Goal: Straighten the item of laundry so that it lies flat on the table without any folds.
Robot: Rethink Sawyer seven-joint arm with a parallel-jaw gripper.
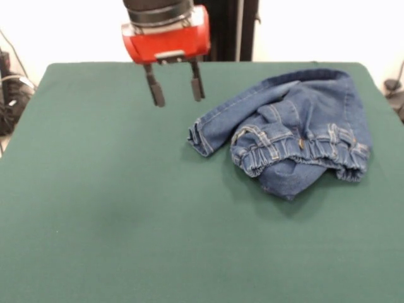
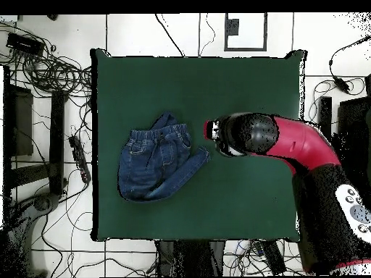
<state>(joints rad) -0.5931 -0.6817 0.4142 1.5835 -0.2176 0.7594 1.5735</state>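
Observation:
The item of laundry, a small pair of blue denim jeans, lies bunched on the right half of the green table. Its gathered waistband faces the front, one leg hem sticks out to the left, and cloth is folded under. From above, the jeans sit left of centre on the table. My gripper hangs open above the table, left of the leg hem and apart from it, with nothing between its fingers. In the overhead view the gripper's head shows at the end of the red arm.
The red and black arm reaches over the table from the right side of the overhead view. Cables and dark equipment lie on the floor beyond the table's left edge there.

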